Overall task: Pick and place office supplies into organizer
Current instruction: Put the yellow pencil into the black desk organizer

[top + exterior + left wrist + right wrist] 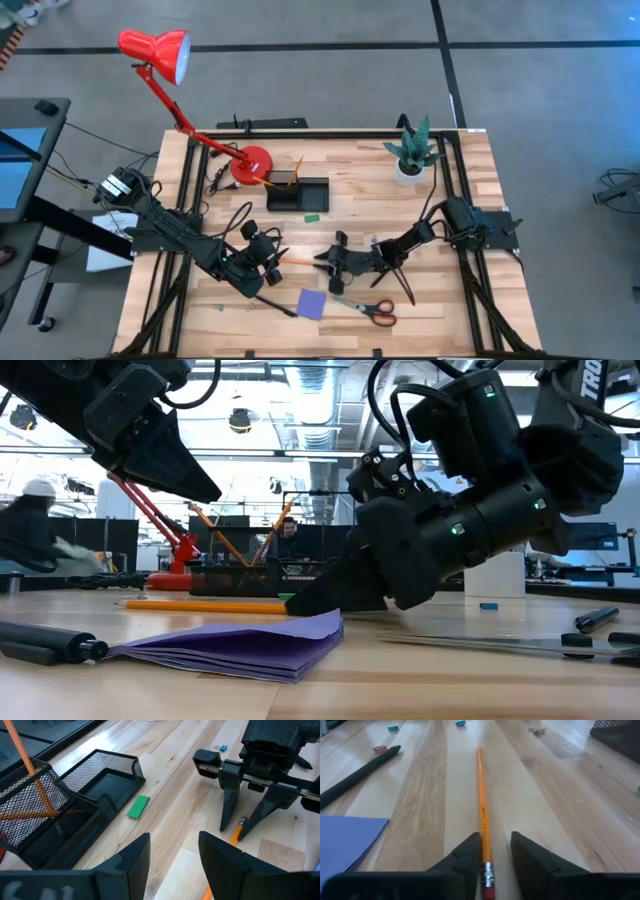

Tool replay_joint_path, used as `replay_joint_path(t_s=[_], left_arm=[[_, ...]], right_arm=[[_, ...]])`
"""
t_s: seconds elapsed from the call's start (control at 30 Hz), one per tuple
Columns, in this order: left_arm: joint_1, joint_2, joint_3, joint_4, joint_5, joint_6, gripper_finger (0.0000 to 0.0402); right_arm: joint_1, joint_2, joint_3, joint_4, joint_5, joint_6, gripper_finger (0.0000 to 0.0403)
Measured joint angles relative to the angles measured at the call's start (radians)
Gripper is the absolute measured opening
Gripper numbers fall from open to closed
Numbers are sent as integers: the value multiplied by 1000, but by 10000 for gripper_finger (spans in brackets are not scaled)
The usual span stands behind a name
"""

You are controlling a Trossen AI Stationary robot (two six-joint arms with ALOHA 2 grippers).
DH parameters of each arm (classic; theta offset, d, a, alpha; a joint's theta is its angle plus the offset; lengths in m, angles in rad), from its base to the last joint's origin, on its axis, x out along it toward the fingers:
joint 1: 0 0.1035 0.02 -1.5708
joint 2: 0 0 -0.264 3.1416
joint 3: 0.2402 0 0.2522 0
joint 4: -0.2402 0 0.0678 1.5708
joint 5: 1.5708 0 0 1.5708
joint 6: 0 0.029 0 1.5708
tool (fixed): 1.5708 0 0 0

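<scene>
An orange pencil (pixel 482 795) lies flat on the table, its eraser end (pixel 240 823) between the two fingers of my right gripper (pixel 495 850), which stands low over the wood, slanting down, with a gap left on one side. My left gripper (pixel 172 855) hangs open above the table to the pencil's left, with nothing between its fingers. The black mesh organizer (pixel 297 193) stands at the far middle with orange pencils (pixel 30 765) leaning in its tall section. A green eraser (pixel 138 806) lies beside it. A purple notepad (pixel 312 304), red-handled scissors (pixel 368 309) and a black pen (pixel 360 772) lie near the front edge. My right gripper straddles the pencil at its eraser end (pixel 487 870), with the fingers slanting down from the table's right and lying along the pencil. One finger (pixel 467 855) stands right against the pencil; whether it touches, I cannot tell. The pencil rests flat on the table.
A red desk lamp (pixel 250 163) stands on its round base left of the organizer. A potted plant (pixel 412 150) is at the far right. Small coloured bits (pixel 393 728) lie on the wood beyond the pencil.
</scene>
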Motion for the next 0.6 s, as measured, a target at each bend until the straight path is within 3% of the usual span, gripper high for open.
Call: replay_joint_path(t_s=[0.2,0.43,0.6], left_arm=[[0,0,0,1,-6,-7,160],[1,0,0,1,-38,-7,160],[1,0,24,-28,-116,-7,160]], right_arm=[[0,0,-2,12,-14,15,13],[1,5,0,40,-10,43,11],[2,14,-4,158,-39,-18,8]])
